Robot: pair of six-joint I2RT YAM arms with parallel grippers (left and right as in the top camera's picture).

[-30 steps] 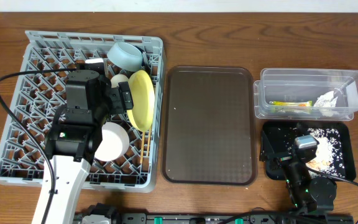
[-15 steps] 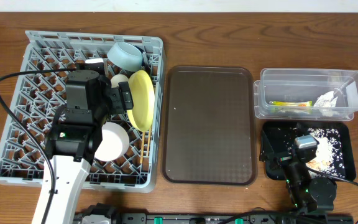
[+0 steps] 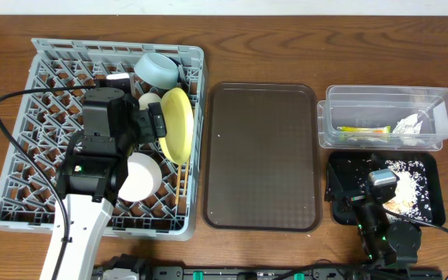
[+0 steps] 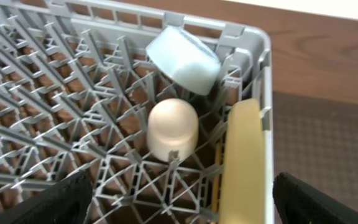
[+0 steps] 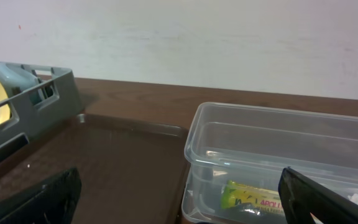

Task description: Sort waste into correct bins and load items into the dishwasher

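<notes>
Our worry is the yellow plate [image 3: 176, 124]. It stands on edge in the grey dish rack [image 3: 45, 93], near the rack's 3 o'clock wall. The left gripper [image 3: 155, 123] hangs just at the plate's 9 o'clock side with its fingers spread wide and nothing between them. If we lift away at a slant, we judge a finger could catch the rim and tip the plate onto the chopsticks [image 3: 180, 185] lying at its 6 o'clock.

The white bowl [image 3: 141, 177] sits partly under that arm, so a low swing could nudge it. The right gripper [image 5: 180, 205], also spread and empty, sits over the black tray [image 3: 434, 206] at the table's 4 o'clock. A careless sweep there might scatter the rice scraps [image 3: 411, 175].

The rack, at the table's 9 o'clock, looks loaded. The light blue bowl [image 3: 156, 68] is tilted at its 1 o'clock corner and the small white cup [image 4: 173, 129] is mouth-down just below it.

The clear tub [image 3: 341, 109] at 2 o'clock holds the green-yellow sachet [image 3: 364, 131] and the crumpled napkin [image 3: 409, 124]. The brown serving tray [image 3: 260, 155] in the middle carries nothing.
</notes>
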